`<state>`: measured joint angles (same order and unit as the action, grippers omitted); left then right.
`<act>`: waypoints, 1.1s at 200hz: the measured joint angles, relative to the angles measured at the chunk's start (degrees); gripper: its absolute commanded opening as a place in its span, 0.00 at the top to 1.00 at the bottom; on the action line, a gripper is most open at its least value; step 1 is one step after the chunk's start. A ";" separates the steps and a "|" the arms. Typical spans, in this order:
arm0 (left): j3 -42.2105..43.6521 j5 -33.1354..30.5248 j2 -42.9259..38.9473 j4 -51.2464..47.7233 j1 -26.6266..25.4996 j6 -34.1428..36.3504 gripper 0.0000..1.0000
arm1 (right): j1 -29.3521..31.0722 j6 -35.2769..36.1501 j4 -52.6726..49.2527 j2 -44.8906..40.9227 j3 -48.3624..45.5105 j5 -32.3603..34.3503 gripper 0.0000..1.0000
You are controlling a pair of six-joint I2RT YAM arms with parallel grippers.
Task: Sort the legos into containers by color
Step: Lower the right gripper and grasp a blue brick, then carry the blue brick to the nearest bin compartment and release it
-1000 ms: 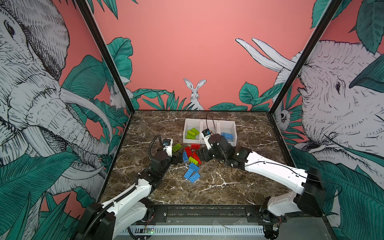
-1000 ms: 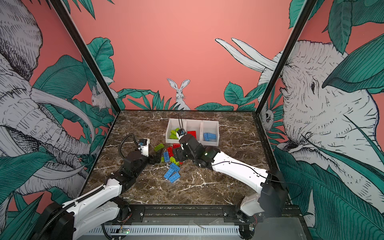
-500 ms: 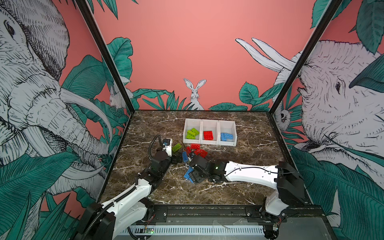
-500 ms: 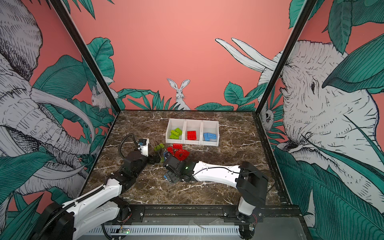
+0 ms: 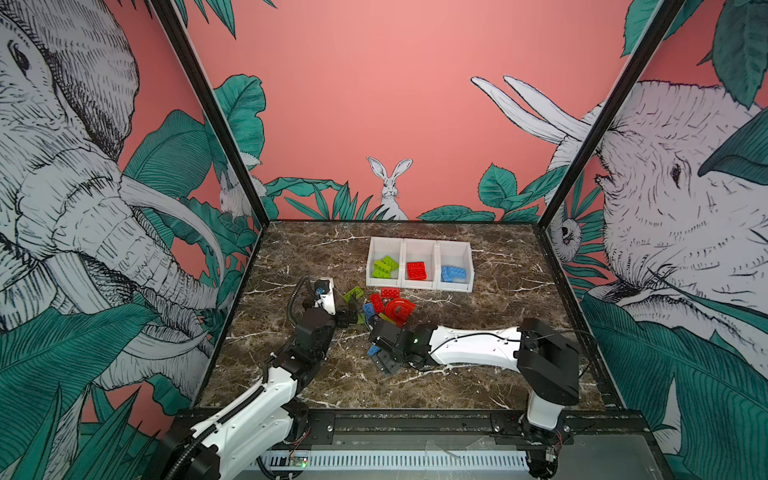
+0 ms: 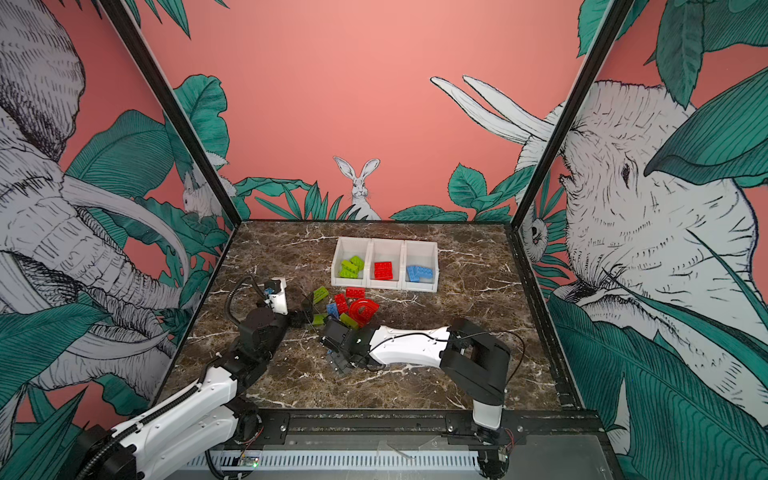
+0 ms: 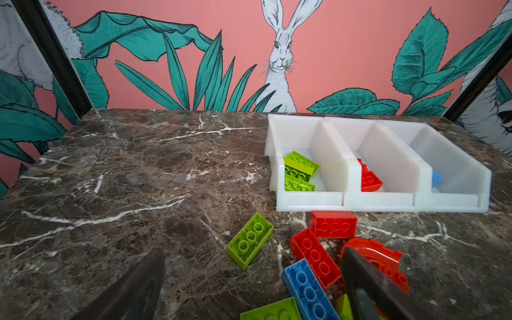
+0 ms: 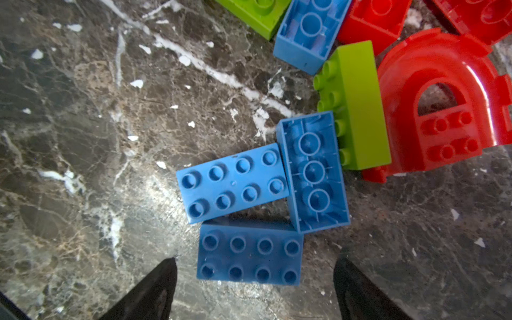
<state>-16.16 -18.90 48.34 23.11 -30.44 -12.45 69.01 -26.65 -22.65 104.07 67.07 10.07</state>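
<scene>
Three joined white containers stand at the back, holding green, red and blue legos from left to right. Loose legos lie in front of them around a red arch. My right gripper hangs open, pointing down at the near side of the pile. Its fingers stand on either side of a stud-up blue brick without touching it. My left gripper is open and low at the pile's left side, facing a green brick.
Two more blue bricks touch the one between my right fingers, and a green brick on its side leans on the arch. Red bricks lie just before the containers. Black frame posts and walls close in the marble table.
My right arm has swung back from over the containers to the near side of the pile and dropped low over the blue bricks, jaws slightly wider. The left arm has shifted slightly to the left.
</scene>
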 measured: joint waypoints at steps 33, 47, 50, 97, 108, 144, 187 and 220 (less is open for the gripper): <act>0.04 -0.68 0.61 0.02 0.00 -0.02 0.01 | 0.00 -0.02 0.92 1.99 0.00 -0.09 0.16; 0.04 -0.66 1.40 0.02 0.00 -0.04 0.01 | 0.00 -0.11 1.46 2.64 0.00 -0.31 0.18; 0.04 -0.66 1.55 0.02 0.00 -0.04 0.01 | 0.00 -0.13 1.57 2.75 0.00 -0.35 0.19; 0.04 -0.15 2.12 0.17 0.00 -0.09 0.01 | -0.44 -0.61 2.95 3.50 -0.09 -0.66 0.32; 0.04 -0.02 2.12 0.28 0.00 -0.09 0.01 | -0.57 -0.83 3.37 3.50 -0.26 -0.76 0.35; 0.02 0.26 2.12 0.39 0.00 -0.07 0.01 | -0.87 -1.33 3.98 3.50 -0.46 -0.85 0.44; 0.04 0.63 2.16 0.39 0.00 -0.09 0.01 | -0.87 -1.49 5.25 2.21 -2.45 -0.20 0.50; 0.02 1.62 2.67 0.57 0.00 -0.07 0.01 | -0.98 -1.68 4.98 0.07 -4.63 0.94 0.51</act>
<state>-16.14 -17.28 51.00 23.68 -30.44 -12.51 68.03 -28.34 -17.67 104.14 62.43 11.00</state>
